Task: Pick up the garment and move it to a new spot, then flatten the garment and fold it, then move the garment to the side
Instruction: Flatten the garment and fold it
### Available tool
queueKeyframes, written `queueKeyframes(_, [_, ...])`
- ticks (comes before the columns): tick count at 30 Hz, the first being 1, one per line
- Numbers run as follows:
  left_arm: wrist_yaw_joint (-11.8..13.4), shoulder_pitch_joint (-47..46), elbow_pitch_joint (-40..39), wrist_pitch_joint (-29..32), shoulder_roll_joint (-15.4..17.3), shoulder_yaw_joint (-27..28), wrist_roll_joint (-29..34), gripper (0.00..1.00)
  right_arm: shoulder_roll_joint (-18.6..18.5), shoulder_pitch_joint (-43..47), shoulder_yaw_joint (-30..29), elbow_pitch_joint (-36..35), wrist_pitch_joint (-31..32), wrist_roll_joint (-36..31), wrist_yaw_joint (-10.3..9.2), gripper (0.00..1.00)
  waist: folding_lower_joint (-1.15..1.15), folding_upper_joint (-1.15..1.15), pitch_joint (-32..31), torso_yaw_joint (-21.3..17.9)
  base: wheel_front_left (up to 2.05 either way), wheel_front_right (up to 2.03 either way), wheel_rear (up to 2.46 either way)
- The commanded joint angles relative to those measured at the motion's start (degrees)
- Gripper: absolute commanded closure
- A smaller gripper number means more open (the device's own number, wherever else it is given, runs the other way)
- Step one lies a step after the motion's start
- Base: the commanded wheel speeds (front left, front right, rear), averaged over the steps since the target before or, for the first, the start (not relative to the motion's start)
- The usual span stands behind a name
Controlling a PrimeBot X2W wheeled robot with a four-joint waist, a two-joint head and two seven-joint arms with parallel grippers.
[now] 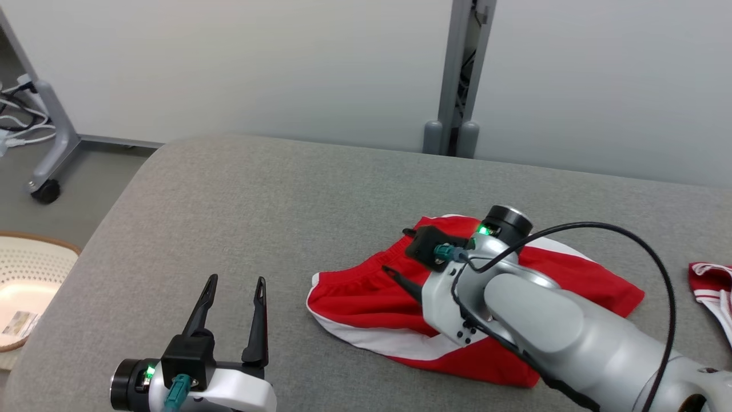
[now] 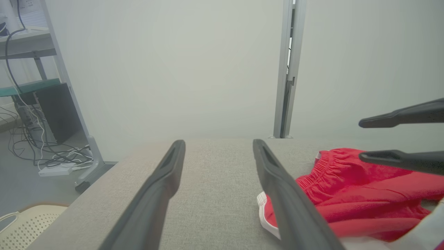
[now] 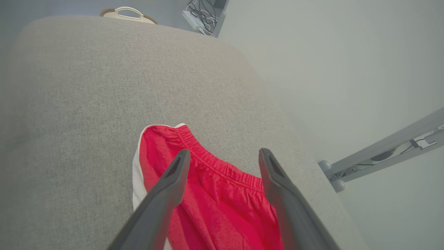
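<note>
The garment [image 1: 366, 292], red shorts with white trim and an elastic waistband, lies crumpled on the grey table [image 1: 229, 189], right of centre. My right gripper [image 1: 398, 254] hovers over its waistband end, open, with nothing between its fingers. In the right wrist view that gripper [image 3: 224, 152] spans the gathered waistband of the garment [image 3: 211, 198]. My left gripper [image 1: 237, 280] is open and holds nothing, standing to the left of the garment near the table's front. The left wrist view has the left gripper [image 2: 219, 144] over bare cloth, the garment [image 2: 347, 184] to its right, and the right gripper's fingers [image 2: 399, 116] above it.
A second red and white cloth [image 1: 712, 286] lies at the table's right edge. A pale perforated basket [image 1: 28, 286] sits on the floor at the left. A wheeled grey stand [image 1: 51, 143] with cables is at the far left. A grey post [image 1: 457, 74] rises behind the table.
</note>
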Motion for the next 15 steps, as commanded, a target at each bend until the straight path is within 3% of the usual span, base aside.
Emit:
queueKeyframes(1, [-0.2,0.4,-0.12,-0.17,0.24,0.36,0.43,0.0,-1.05,-1.02,-0.04,0.65,-1.42,0.81,-0.04,0.0,0.0,0.0,-1.23,-1.94,0.0,0.0,0.0])
queueKeyframes(8, [-0.14,1.15,-0.65,-0.17,0.24,1.57,0.52,0.0,-5.42,1.76,-6.02,4.92,-8.6,6.29,-0.04,0.0,0.0,0.0,-2.2,-4.86,0.0,0.0,0.0])
queueKeyframes(12, [-0.11,1.08,-0.93,-0.17,0.26,2.18,0.55,0.0,-7.91,4.03,-12.29,5.65,-9.8,8.7,-0.04,0.0,0.0,0.0,-2.01,-5.95,0.0,0.0,0.0])
queueKeyframes(15, [-0.12,1.0,-1.28,-0.17,0.24,2.83,0.68,0.0,-11.42,6.88,-21.33,1.78,-9.9,7.7,-0.04,0.0,0.0,0.0,-1.46,-7.16,0.0,0.0,0.0])
